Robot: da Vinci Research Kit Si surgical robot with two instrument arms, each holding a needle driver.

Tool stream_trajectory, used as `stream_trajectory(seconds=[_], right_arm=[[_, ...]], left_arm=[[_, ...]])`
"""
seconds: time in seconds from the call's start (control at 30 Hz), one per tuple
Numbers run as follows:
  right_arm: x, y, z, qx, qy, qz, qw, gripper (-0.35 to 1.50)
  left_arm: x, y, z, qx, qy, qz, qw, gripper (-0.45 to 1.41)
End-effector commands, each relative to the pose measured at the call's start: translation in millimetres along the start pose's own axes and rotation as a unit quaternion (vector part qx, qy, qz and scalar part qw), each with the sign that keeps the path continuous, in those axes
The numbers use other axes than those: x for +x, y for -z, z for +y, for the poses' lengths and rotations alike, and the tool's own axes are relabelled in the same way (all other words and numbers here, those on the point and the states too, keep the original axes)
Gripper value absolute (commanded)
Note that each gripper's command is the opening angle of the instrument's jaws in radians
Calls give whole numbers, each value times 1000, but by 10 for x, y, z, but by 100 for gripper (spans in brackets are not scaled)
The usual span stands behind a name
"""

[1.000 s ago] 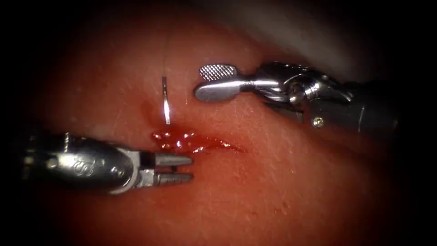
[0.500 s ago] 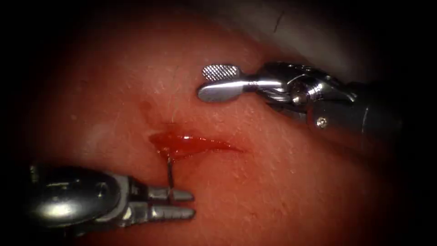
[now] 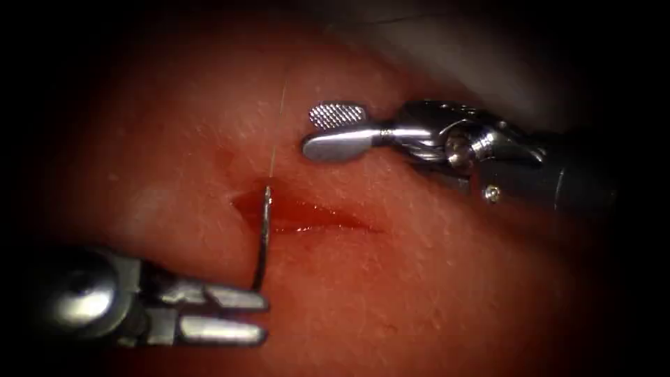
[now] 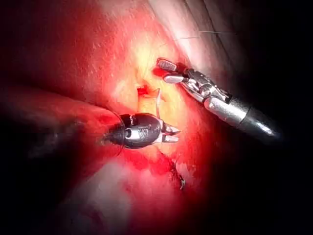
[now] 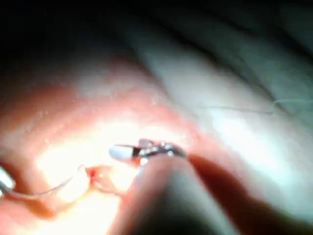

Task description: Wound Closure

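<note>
The cut [image 3: 314, 218] runs across the tissue [image 3: 419, 293], with red fluid pooled in it. At the cut's left end the curved needle [image 3: 263, 241] stands almost free of the tissue, its tail at the far lip and its tip end at my left tool [image 3: 264, 315], which is shut on it near the tip. Thread [image 3: 278, 126] trails from the tail up and away. In the left wrist view the needle [image 4: 158, 105] rises from the left tool [image 4: 171, 134]. My right tool [image 3: 338, 129] hovers beyond the cut, open and holding nothing; the right wrist view shows it [image 5: 124, 151] near the needle [image 5: 44, 192].
Pale tissue edge [image 3: 447, 49] lies behind the right tool. A dark thread end [image 4: 182, 183] rests on the tissue nearer the left wrist camera. The right tool's shaft [image 3: 558, 174] enters from the right.
The needle went from standing above the cut to emerging on its near side. My left tool took its tip end and drew it down and left. The right tool barely moved.
</note>
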Motion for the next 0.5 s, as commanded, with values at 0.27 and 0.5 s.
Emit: stream_trajectory(seconds=[0.27, 0.5], right_arm=[[8, 11, -19, -18, -32, -31, 999, 116], [17, 30, -56, 5, -61, -61, 996, 108]], left_arm=[[15, 7, -30, 110, -176, -70, 976, -35], [22, 12, -41, 167, -209, -91, 959, -35]])
